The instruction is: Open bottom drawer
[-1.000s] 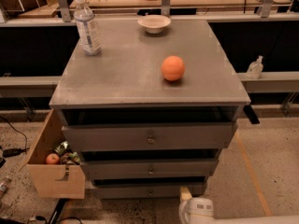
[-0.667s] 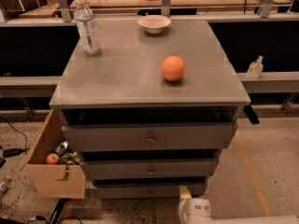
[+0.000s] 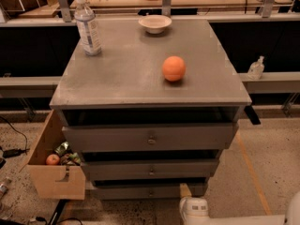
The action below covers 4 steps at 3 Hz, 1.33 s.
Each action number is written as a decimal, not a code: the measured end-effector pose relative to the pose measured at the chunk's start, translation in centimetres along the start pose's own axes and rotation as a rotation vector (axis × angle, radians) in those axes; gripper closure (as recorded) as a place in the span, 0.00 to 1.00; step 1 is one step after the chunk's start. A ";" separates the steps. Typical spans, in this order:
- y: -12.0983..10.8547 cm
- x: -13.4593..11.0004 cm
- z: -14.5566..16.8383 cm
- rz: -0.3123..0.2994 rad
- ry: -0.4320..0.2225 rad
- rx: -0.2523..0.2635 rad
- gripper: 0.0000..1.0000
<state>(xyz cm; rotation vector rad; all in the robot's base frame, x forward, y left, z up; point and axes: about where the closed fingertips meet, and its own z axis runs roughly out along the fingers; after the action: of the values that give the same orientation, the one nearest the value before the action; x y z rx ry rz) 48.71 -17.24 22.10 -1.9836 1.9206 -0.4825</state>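
A grey cabinet holds three drawers stacked one above another. The bottom drawer [image 3: 140, 191] is the lowest and shallowest front, with a small metal knob [image 3: 151, 191] at its centre. It sits tucked under the middle drawer [image 3: 150, 169], and I cannot tell whether it is pulled out at all. A white arm segment [image 3: 194, 210] lies at the lower edge of the camera view, just in front of and to the right of that drawer. My gripper is partly in view at the frame's bottom edge.
On the cabinet top [image 3: 122, 78] stand a water bottle [image 3: 87, 28], a white bowl [image 3: 155, 23] and an orange [image 3: 174, 68]. An open cardboard box [image 3: 55, 179] with small items sits on the floor at the cabinet's left. Benches run behind.
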 end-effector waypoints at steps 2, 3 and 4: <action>-0.7 1.1 3.1 -0.027 0.028 -0.017 0.00; -1.8 1.1 4.2 -0.043 0.047 -0.056 0.00; -2.9 0.6 4.9 -0.067 0.068 -0.116 0.18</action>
<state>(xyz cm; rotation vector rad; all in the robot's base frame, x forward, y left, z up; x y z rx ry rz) 53.62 -17.74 19.13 -2.1368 1.9688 -0.4708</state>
